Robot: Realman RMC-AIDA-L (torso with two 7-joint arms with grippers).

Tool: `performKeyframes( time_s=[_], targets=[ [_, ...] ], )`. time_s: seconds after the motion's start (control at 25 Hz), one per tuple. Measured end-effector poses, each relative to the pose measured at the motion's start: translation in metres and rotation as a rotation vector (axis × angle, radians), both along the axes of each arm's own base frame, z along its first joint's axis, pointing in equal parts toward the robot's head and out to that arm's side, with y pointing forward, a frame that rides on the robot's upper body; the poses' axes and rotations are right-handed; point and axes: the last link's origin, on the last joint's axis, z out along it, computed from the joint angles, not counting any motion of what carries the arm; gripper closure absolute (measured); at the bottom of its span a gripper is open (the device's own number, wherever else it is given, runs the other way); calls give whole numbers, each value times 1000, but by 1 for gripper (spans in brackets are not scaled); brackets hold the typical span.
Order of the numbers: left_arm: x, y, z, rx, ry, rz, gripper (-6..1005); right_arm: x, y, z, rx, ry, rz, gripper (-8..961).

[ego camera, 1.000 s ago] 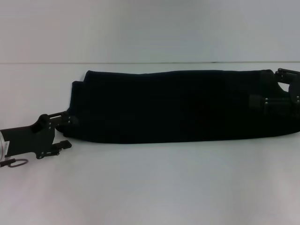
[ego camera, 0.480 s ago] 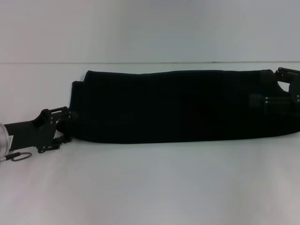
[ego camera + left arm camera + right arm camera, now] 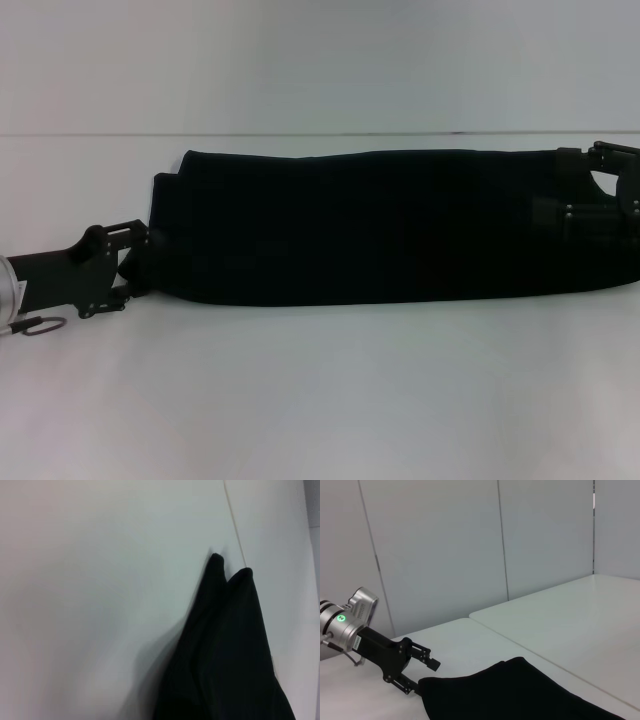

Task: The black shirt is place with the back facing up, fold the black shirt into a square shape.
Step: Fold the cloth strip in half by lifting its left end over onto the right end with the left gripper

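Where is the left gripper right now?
In the head view the left gripper is low on the left, at the near-left end of the black shirt folded into a long band on the white table.

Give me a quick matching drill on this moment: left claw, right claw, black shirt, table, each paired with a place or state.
Things:
1. left claw
2. right claw
3. black shirt
4. table

Places or states:
A. white surface under everything
B. at the shirt's left end
C. long folded band lying flat
D. at the shirt's right end

Pairs: 1-B, 2-D, 3-C, 4-A
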Motion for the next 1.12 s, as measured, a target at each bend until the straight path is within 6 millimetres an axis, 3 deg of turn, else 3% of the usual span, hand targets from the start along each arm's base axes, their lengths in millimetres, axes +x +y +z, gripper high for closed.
performKeyframes(
  time_s=[0.4, 0.64, 0.68, 1.12],
  targets=[
    [4, 2, -4, -40, 72, -74, 285, 0, 1, 0, 2, -1, 1, 29],
    [6, 4, -5, -51, 83, -81, 472, 0, 1, 0, 2, -1, 1, 31],
    [6, 4, -5, -53, 86, -83, 716, 0, 1, 0, 2, -1, 1, 32],
    [5, 4, -5, -48, 98, -86, 925, 0, 1, 0, 3, 0, 0, 36]
  ],
)
